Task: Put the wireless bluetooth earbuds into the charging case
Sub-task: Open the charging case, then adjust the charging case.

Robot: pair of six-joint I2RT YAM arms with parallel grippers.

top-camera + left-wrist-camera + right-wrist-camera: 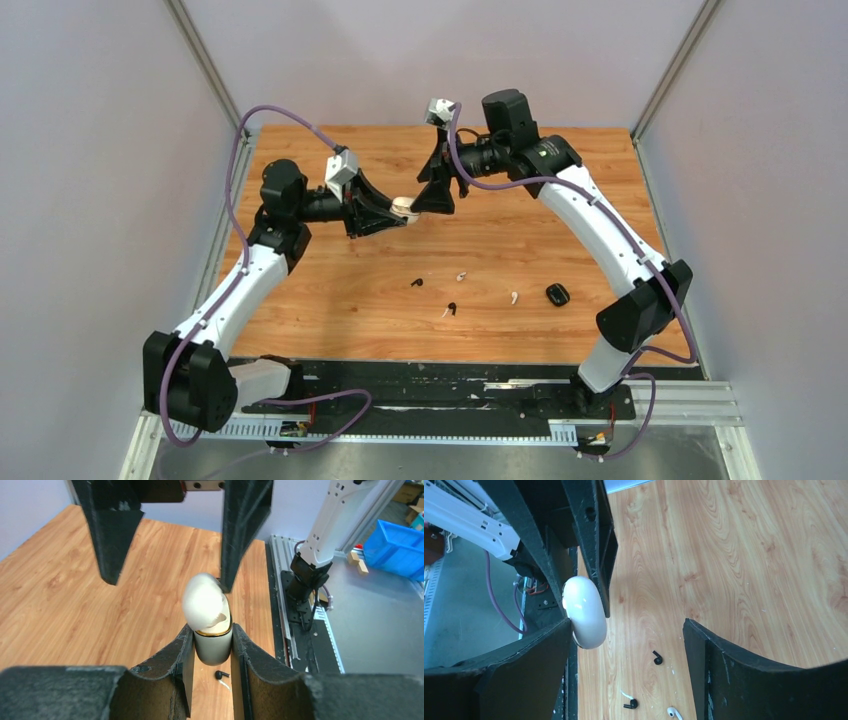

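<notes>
left fingers [212, 630] clamp the white case [212, 647] upright, lid [205, 602] open, above the far desk [330, 300]. right fingers [626, 627] spread wide, empty, beside the lid. four earbuds [452, 307] lie loose nearer; none inserted.

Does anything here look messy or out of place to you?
Four earbuds lie scattered loose on the table, two black and two white. Oddly, the white charging case hangs above the table, lid open, pinched by the left end effector.
</notes>
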